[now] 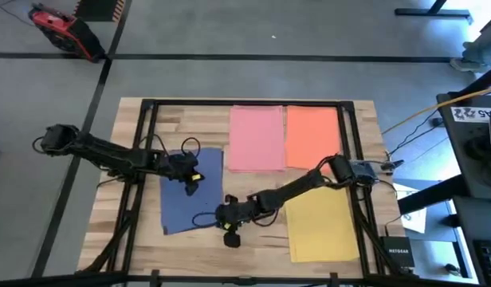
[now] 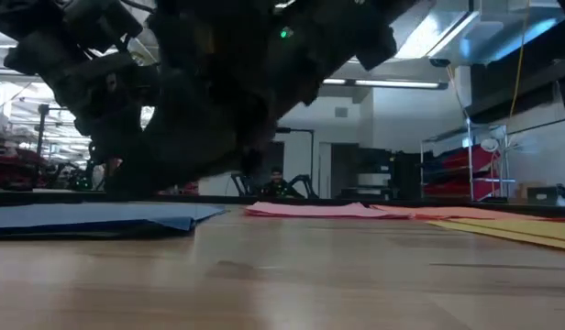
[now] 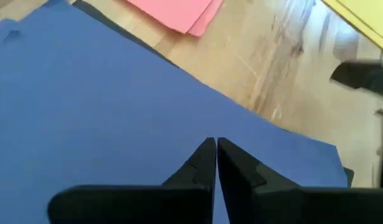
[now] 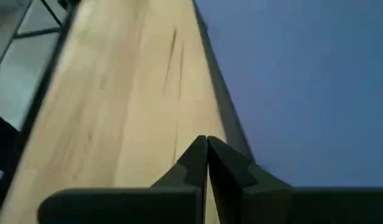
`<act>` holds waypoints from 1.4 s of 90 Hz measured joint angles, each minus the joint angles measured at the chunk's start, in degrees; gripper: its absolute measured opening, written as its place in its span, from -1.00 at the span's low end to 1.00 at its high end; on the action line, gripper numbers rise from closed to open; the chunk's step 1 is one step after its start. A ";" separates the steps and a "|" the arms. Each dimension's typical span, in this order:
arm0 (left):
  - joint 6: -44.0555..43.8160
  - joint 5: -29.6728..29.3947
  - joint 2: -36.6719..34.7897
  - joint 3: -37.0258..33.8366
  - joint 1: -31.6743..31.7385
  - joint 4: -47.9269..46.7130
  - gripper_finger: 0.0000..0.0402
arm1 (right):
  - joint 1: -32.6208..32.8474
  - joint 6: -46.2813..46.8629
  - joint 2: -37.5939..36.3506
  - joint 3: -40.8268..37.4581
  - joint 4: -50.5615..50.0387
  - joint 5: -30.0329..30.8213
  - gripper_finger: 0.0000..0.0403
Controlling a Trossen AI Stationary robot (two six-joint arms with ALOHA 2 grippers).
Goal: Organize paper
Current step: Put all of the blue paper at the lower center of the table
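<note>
Matte rectangular sheets lie flat on the pale, grained wooden table (image 1: 142, 239): pink sheets (image 1: 256, 138) and an orange-red sheet (image 1: 312, 136) side by side along the far edge, their long sides just touching or overlapping slightly, yellow sheets (image 1: 324, 224) near the right front corner, and a blue sheet (image 1: 190, 191) left of centre, turned a little askew. In the wrist views a thin dark edge (image 4: 224, 109) shows under the blue sheet's border, as of a black sheet beneath it. The left gripper (image 1: 193, 182) sits over the middle of the blue sheet; its two dark, wedge-shaped fingers (image 3: 201, 168) are pressed together tip to tip, with nothing between them. The right gripper (image 1: 232, 233) is at the blue sheet's right-hand edge near the front of the table, its fingers (image 4: 193, 160) likewise closed on each other over the line where paper meets bare wood, holding nothing visible.
</note>
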 joint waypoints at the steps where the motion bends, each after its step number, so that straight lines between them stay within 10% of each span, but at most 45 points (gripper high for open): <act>1: 0.05 0.01 0.00 0.00 0.00 0.01 -1.00 | 0.06 0.22 0.11 0.03 -0.01 0.24 -1.00; 126: 0.54 0.34 0.00 0.00 -0.74 -1.40 -1.00 | -0.08 5.03 1.98 1.09 0.25 5.36 -1.00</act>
